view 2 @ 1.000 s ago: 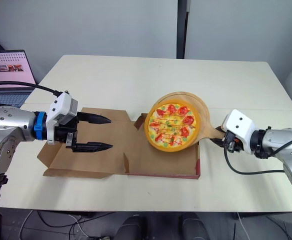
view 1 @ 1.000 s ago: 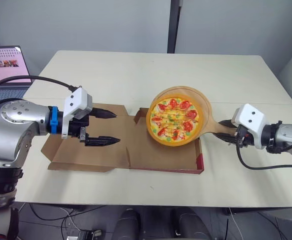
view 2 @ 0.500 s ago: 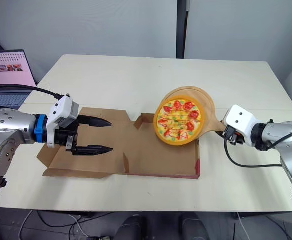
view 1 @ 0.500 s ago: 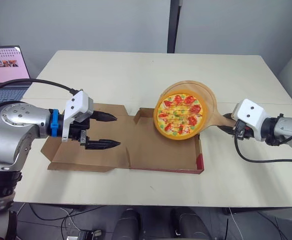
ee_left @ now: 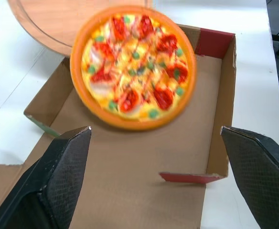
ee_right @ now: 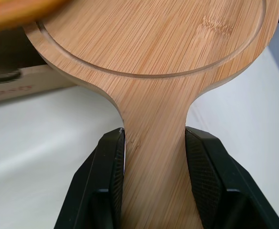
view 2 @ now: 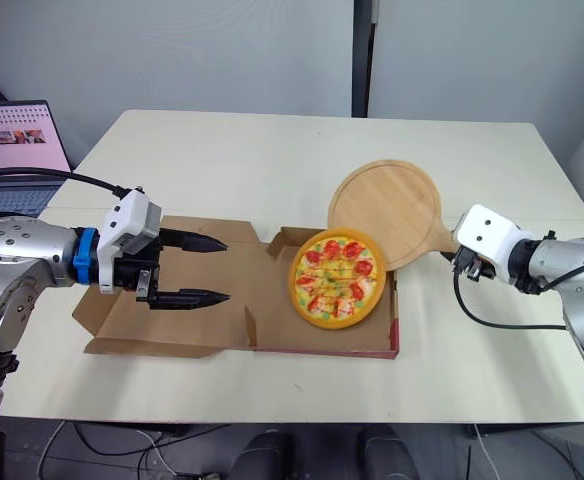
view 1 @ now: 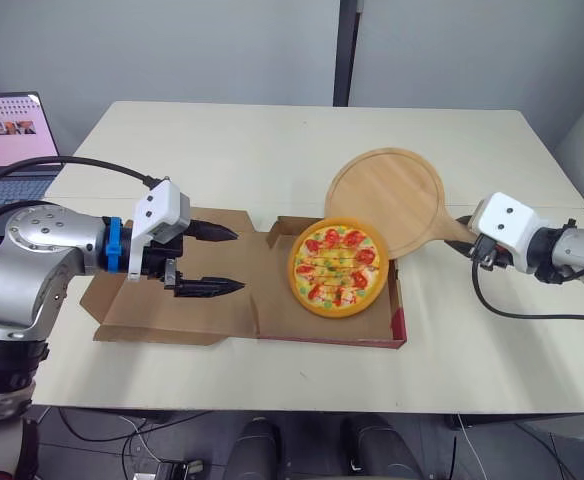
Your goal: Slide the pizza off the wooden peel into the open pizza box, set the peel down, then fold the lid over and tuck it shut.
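The pizza (view 1: 336,266), orange-rimmed with red toppings, is over the right half of the open cardboard pizza box (view 1: 272,305). The round wooden peel (view 1: 387,198) is mostly bare and tilted, held above the table behind the box's right side. My right gripper (ee_right: 155,157) is shut on the peel's handle (ee_right: 154,143). My left gripper (view 1: 220,260) hovers open over the flat box lid (view 1: 147,310) on the left, fingers pointing toward the pizza (ee_left: 133,67). Nothing is between its fingers (ee_left: 58,183).
A laptop (view 1: 7,135) with a pink screen sits at the table's far left edge. The white table (view 1: 272,140) stretches behind the box. The box's red right wall (view 1: 400,325) stands up beside the pizza.
The pizza has slid most of the way off the peel toward the box. The peel has pulled back toward the far right, now mostly bare. My left gripper stays about where it was.
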Robot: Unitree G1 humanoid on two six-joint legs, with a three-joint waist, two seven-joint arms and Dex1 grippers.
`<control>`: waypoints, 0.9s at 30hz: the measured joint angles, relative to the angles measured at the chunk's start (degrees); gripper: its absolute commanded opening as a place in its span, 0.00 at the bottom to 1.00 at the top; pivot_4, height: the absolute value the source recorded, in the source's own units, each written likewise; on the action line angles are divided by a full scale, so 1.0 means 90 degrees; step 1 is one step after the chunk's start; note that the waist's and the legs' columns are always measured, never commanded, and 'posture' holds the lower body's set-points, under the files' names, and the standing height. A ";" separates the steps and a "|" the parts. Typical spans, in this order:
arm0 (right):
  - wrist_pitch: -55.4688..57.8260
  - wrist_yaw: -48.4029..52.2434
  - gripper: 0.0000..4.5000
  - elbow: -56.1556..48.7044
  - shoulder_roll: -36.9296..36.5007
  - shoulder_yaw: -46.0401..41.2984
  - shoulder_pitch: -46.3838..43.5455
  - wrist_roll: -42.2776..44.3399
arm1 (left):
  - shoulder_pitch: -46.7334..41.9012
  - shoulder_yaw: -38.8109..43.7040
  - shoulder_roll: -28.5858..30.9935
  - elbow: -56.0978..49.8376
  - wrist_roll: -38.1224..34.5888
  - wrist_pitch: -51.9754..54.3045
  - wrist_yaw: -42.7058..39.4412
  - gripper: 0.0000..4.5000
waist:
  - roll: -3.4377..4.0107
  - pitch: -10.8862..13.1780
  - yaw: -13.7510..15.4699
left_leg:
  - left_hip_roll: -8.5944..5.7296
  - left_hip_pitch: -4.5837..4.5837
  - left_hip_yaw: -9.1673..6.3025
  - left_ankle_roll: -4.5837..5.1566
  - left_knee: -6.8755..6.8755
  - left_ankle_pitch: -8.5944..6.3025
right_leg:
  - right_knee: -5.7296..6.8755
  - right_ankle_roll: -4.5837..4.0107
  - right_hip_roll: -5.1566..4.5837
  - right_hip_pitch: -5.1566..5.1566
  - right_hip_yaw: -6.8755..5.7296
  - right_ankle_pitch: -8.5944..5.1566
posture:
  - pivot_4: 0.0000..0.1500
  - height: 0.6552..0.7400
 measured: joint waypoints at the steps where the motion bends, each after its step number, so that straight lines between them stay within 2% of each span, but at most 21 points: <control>1: -0.0042 -0.0080 0.36 0.0071 -0.0001 -0.0015 -0.0037 -0.0049 | -0.0008 -0.0003 -0.0005 0.0000 0.0011 -0.0011 0.0002 1.00 | 0.0000 0.0000 -0.0001 | 0.0000 0.0000 0.0001 0.0000 -0.0001 0.0000 | 0.0000 0.0000 0.0000 0.0000 0.0001 0.0000 | 1.00 0.93; 5: -0.0167 -0.0323 0.36 0.0522 -0.0005 -0.0212 -0.0212 -0.0244 | -0.0018 -0.0011 -0.0057 0.0006 0.0080 -0.0038 0.0012 1.00 | 0.0000 0.0000 0.0001 | -0.0001 0.0000 0.0002 0.0000 0.0000 0.0000 | 0.0001 -0.0001 -0.0001 0.0000 0.0001 0.0001 | 1.00 0.93; 8: -0.0133 -0.0359 0.36 0.0660 -0.0076 -0.0719 -0.0216 -0.0175 | -0.0087 -0.0023 -0.0110 0.0023 0.0091 -0.0092 0.0010 1.00 | 0.0000 0.0000 0.0003 | -0.0001 0.0000 0.0001 0.0000 -0.0002 0.0000 | 0.0000 -0.0002 -0.0001 0.0000 0.0000 0.0001 | 1.00 0.93; 13: 0.0363 -0.0218 0.35 0.0230 -0.0103 -0.1906 0.0593 0.0342 | -0.0239 -0.0012 -0.0313 0.0037 -0.0014 -0.0042 0.0030 1.00 | -0.0001 -0.0001 0.0040 | -0.0001 -0.0001 -0.0006 0.0000 -0.0001 0.0000 | 0.0001 -0.0002 -0.0001 0.0005 -0.0004 0.0001 | 1.00 0.93; 20: 0.2002 -0.0381 0.35 -0.1140 0.0832 -0.3289 0.2541 0.1056 | -0.0900 -0.0135 -0.0963 -0.0055 -0.0263 0.0190 0.0314 1.00 | 0.0000 -0.0001 0.0037 | -0.0007 0.0005 -0.0003 0.0000 0.0013 0.0001 | 0.0034 0.0001 -0.0002 0.0006 0.0003 0.0001 | 1.00 0.93; 27: 0.3470 -0.1277 0.35 -0.2307 0.1977 -0.3910 0.3399 0.1332 | -0.1456 -0.0590 -0.1773 -0.0105 -0.0260 0.0133 0.0542 1.00 | 0.0003 -0.0003 -0.0036 | -0.0003 0.0032 0.0002 -0.0002 0.0021 0.0003 | 0.0079 0.0031 0.0009 0.0006 0.0019 -0.0018 | 1.00 0.93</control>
